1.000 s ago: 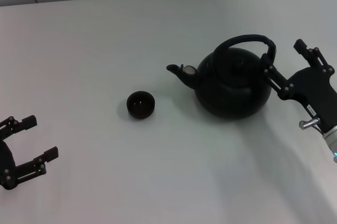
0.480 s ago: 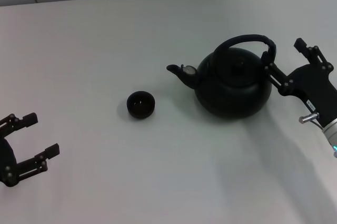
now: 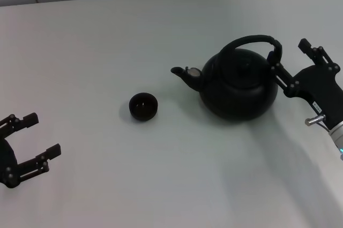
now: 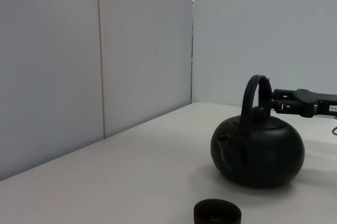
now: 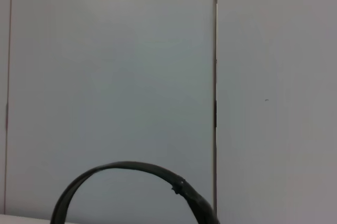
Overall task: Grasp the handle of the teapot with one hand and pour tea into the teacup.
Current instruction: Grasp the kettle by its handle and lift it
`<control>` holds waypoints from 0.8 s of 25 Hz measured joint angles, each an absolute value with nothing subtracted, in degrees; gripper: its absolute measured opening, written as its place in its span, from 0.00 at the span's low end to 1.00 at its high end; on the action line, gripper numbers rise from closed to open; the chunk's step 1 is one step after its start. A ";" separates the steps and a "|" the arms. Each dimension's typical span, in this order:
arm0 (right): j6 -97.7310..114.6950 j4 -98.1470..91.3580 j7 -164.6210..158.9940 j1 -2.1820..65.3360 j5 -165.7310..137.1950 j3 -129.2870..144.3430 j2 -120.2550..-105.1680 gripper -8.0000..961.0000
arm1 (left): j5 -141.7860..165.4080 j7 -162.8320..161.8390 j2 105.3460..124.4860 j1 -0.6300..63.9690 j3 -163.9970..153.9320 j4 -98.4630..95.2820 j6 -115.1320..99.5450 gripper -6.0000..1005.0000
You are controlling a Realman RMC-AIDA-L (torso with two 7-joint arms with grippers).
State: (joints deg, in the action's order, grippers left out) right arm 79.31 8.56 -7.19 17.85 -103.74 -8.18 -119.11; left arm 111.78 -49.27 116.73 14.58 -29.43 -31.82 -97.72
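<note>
Now your right hand [image 3: 290, 60] sits wide at the teapot's [image 3: 238, 84] handle [image 3: 252, 40]; your left hand [image 3: 33, 138] idles wide, teacup [image 3: 143, 106] between them.

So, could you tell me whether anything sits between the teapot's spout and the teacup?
Nothing visible does. The teapot stands with its spout pointing at the teacup, with only bare table between them. The right gripper is open at the handle; the left gripper is parked at the near left.

Both grippers are matte black linkage frames; the right gripper [image 3: 290, 59] shows a silver bolt.
</note>
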 joint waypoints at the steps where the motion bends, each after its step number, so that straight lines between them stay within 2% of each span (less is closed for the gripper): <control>1: 79.40 8.57 -7.19 17.78 -103.74 -8.19 -119.13 0.82 | 111.78 -49.28 116.73 14.60 -29.43 -31.82 -97.70 0.81; 5: 79.49 8.60 -7.23 17.76 -103.81 -7.78 -119.08 0.82 | 111.78 -49.27 116.90 14.59 -29.31 -31.82 -97.69 0.81; 8: 79.50 8.62 -7.24 17.92 -103.84 -7.68 -119.08 0.63 | 111.78 -49.26 116.97 14.59 -29.26 -31.82 -97.69 0.81; 14: 79.54 8.62 -7.82 18.26 -103.89 -7.64 -119.09 0.40 | 111.79 -49.57 117.03 14.59 -29.26 -31.82 -97.70 0.81; 19: 79.46 8.61 -7.86 18.35 -103.89 -7.90 -119.11 0.16 | 111.80 -49.57 117.10 14.59 -29.16 -31.82 -97.73 0.81; 20: 79.41 8.61 -7.85 18.41 -103.89 -7.94 -119.13 0.15 | 111.80 -49.57 117.13 14.59 -29.06 -31.82 -97.74 0.81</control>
State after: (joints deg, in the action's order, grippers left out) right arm 79.41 8.61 -7.85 18.41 -103.89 -7.94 -119.13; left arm 111.80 -49.57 117.13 14.59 -29.06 -31.82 -97.74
